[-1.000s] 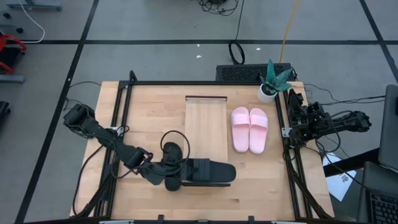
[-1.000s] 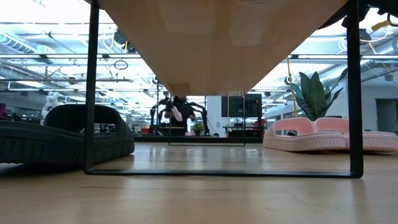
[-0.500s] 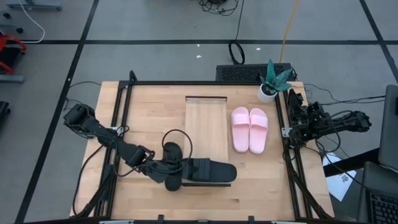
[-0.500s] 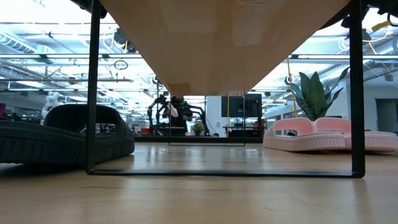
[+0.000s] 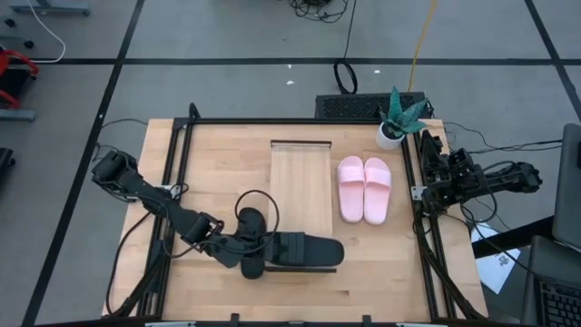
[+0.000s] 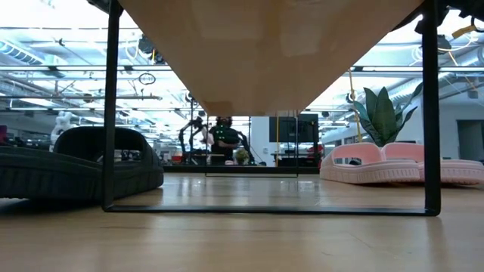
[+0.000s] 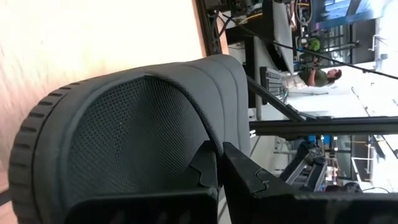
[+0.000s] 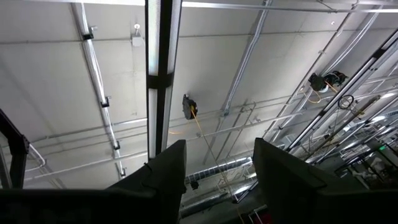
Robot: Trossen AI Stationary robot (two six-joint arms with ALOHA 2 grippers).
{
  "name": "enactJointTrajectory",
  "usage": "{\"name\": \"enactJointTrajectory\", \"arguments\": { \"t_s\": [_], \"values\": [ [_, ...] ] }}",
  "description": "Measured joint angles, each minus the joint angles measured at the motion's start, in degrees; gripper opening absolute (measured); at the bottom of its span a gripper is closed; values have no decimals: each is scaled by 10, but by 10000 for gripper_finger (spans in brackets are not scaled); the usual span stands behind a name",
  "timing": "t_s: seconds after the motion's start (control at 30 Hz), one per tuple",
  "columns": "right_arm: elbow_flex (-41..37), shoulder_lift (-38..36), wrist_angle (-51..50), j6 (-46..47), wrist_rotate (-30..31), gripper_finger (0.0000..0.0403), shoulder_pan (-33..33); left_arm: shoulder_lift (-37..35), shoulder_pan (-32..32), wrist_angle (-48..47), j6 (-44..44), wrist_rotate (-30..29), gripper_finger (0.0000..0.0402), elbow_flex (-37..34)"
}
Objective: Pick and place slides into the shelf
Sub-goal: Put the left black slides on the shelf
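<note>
My left pincer (image 7: pixel 219 171) is clamped on the black slide's (image 5: pixel 304 251) strap, apparently, over the shelf (image 5: pixel 300 182) for loading; the right pincer (image 8: pixel 214 168) is parked with its fingers apart beside the counter (image 5: pixel 227 154).

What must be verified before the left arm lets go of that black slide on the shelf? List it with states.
1. Grip: left fingers shut on the strap of the matte black rubber slide: ok.
2. Top of light wood plank shelf bare but for the held slide at its near end: ok.
3. Pale pink slide pair beside the shelf, off it: ok.
4. Other arm out of the way: right fingers open, parked at the table's right edge: ok.
5. Second black slide located: cannot tell.
</note>
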Motion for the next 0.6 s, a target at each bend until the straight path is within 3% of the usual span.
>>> {"name": "enactJointTrajectory", "arguments": {
  "t_s": [0.6],
  "values": [
    [0,0,0,-14,0,178,0,0,-1,1,-54,10,0,0]
  ]
}}
